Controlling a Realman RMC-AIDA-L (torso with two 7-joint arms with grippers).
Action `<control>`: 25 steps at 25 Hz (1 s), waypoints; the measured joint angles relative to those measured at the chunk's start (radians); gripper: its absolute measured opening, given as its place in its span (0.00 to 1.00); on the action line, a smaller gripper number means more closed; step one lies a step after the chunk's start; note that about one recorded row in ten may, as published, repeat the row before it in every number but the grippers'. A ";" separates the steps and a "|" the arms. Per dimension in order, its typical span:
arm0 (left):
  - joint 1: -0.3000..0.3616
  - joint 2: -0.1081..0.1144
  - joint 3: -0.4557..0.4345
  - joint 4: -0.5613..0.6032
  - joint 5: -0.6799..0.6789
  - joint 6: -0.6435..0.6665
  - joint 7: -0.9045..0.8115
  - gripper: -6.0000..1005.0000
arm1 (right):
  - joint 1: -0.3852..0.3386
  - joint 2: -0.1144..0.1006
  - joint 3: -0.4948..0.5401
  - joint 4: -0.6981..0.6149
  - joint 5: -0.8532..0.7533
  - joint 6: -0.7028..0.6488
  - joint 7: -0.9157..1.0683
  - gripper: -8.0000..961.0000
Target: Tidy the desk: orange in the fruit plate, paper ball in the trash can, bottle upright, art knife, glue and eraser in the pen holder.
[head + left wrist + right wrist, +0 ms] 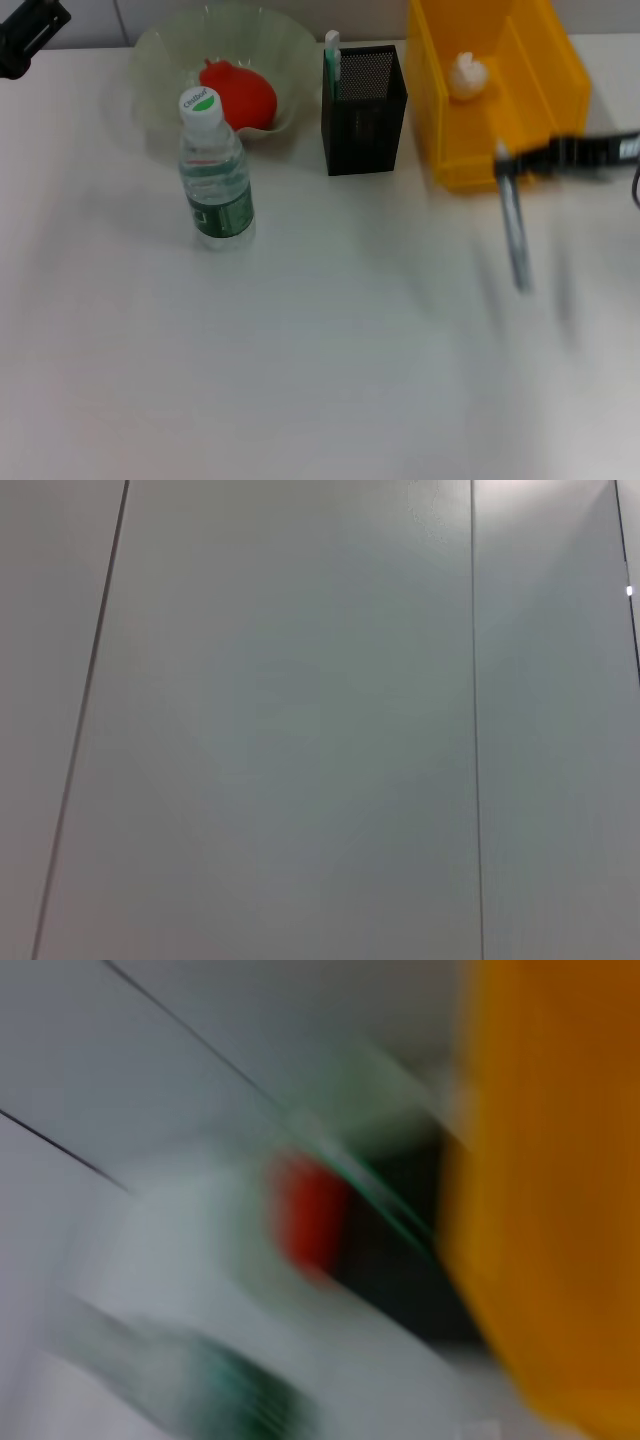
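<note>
White desk [300, 380]; right gripper [515, 160] by trash can [440, 120], holding art knife [515, 235] hanging below it. Knife's stiff, slim, prob slippery: grip mid-handle. Left gripper [30, 35] parked, can't tell state.

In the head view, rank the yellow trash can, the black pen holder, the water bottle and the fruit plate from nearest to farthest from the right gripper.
Measured from the right gripper, at the bin's front corner:
1. Yellow trash can, right beside it at the back right.
2. Black pen holder, back centre.
3. Water bottle and fruit plate, on the left, too close to call.
</note>
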 joint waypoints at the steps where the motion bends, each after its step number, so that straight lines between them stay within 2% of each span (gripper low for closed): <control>1: 0.001 -0.001 0.000 0.002 0.000 0.001 0.000 0.80 | -0.008 -0.001 0.035 0.045 0.084 0.001 -0.073 0.16; 3: 0.001 -0.002 0.000 0.003 0.000 0.001 0.000 0.80 | -0.027 -0.001 0.104 0.168 0.304 0.005 -0.301 0.16; 4: -0.003 -0.006 0.001 0.003 0.000 0.003 0.000 0.80 | -0.036 0.004 0.146 0.297 0.504 0.014 -0.553 0.16; 5: -0.004 -0.006 0.001 0.003 0.000 0.003 0.000 0.80 | -0.036 0.004 0.146 0.297 0.504 0.014 -0.553 0.16; 8: -0.006 -0.009 0.002 0.004 0.000 0.003 0.001 0.80 | -0.028 0.014 0.163 0.499 0.760 0.023 -0.963 0.17; 9: -0.007 -0.011 0.003 0.003 0.000 0.003 0.001 0.80 | 0.000 0.015 0.160 0.616 0.868 0.033 -1.184 0.17; 10: -0.007 -0.012 0.003 0.003 0.000 0.003 0.001 0.80 | 0.000 0.015 0.160 0.616 0.868 0.033 -1.184 0.17; 12: -0.007 -0.013 0.003 0.003 0.000 0.003 0.001 0.80 | 0.039 0.016 0.159 0.710 0.932 0.047 -1.357 0.17; 14: 0.001 -0.020 0.000 -0.001 0.000 0.003 0.001 0.80 | 0.111 0.016 0.159 0.796 0.960 0.098 -1.511 0.17; 20: 0.011 -0.024 0.000 -0.007 0.000 0.004 0.008 0.80 | 0.193 0.017 0.108 0.815 0.959 0.208 -1.550 0.18; 25: 0.025 -0.029 0.000 -0.010 0.000 0.021 0.026 0.80 | 0.243 0.016 0.083 0.826 0.961 0.291 -1.510 0.19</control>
